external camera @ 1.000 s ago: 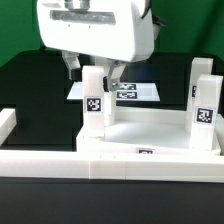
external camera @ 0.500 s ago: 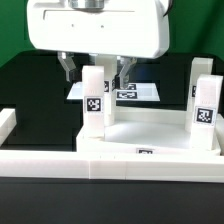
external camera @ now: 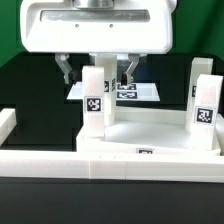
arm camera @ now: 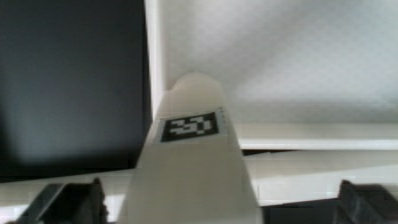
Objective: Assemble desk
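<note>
The white desk top lies on the black table as a tray. Four short white legs stand upright in it, each with a black-and-white tag: two at the exterior view's left and two at its right. My gripper hangs over a left leg, open. Its two fingers straddle the leg's top with a gap on each side, so it holds nothing. In the wrist view the same leg rises between the dark fingertips, with the desk top beyond it.
The marker board lies flat on the table behind the left legs. A long white border rail runs along the front and turns up at the exterior view's left end.
The hand has turned to face the exterior camera more squarely. Its fingers now show farther apart, one on each side of the left legs. The desk parts have not moved.
</note>
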